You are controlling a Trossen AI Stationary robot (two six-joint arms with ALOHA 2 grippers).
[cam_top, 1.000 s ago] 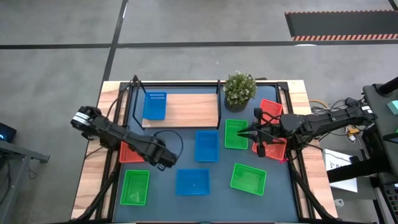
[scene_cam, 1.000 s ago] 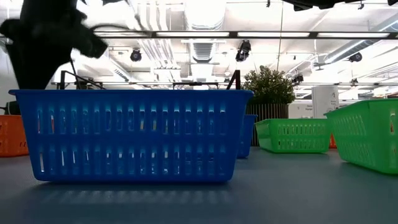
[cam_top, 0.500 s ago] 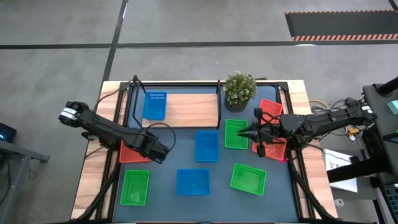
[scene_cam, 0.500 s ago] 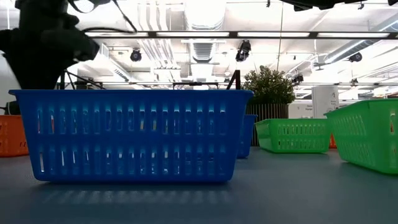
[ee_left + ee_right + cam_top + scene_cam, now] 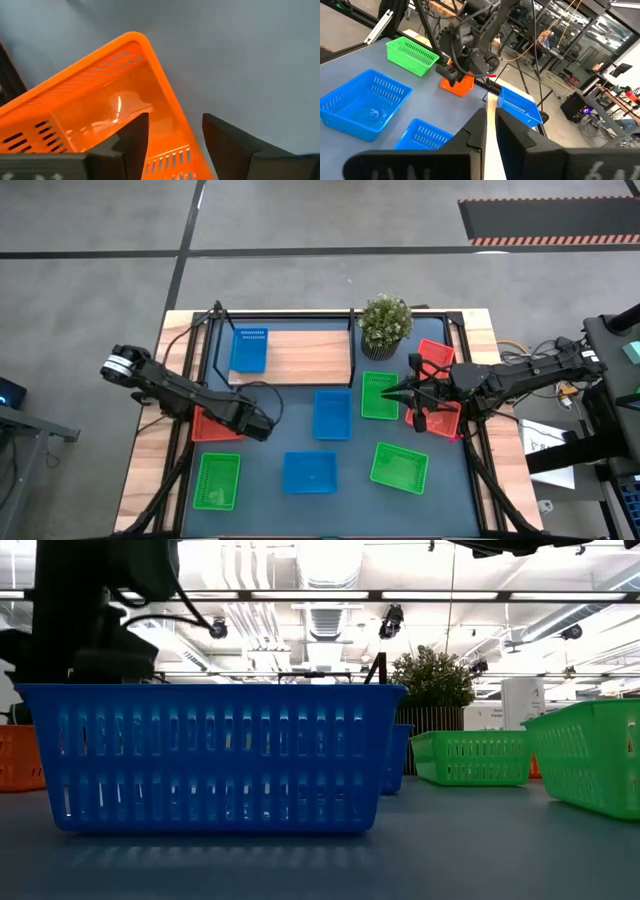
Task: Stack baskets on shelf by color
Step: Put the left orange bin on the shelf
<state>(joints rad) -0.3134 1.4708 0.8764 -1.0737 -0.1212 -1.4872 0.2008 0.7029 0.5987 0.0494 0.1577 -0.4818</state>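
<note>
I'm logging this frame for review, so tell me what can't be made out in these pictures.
- Orange basket, high view: mostly hidden under the left gripper.
- Same basket, left wrist view: cut off by the picture edge; whether the fingers touch its wall is unclear.
- Red baskets, high view: how many are there is hidden by the right gripper.
- Shelf, low view: blocked by the front blue basket.

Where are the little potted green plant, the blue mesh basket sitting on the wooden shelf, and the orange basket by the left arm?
potted green plant (image 5: 385,321), high view, leaves.
blue mesh basket (image 5: 249,351), high view, floor.
orange basket (image 5: 95,100), left wrist view, inner wall.
</note>
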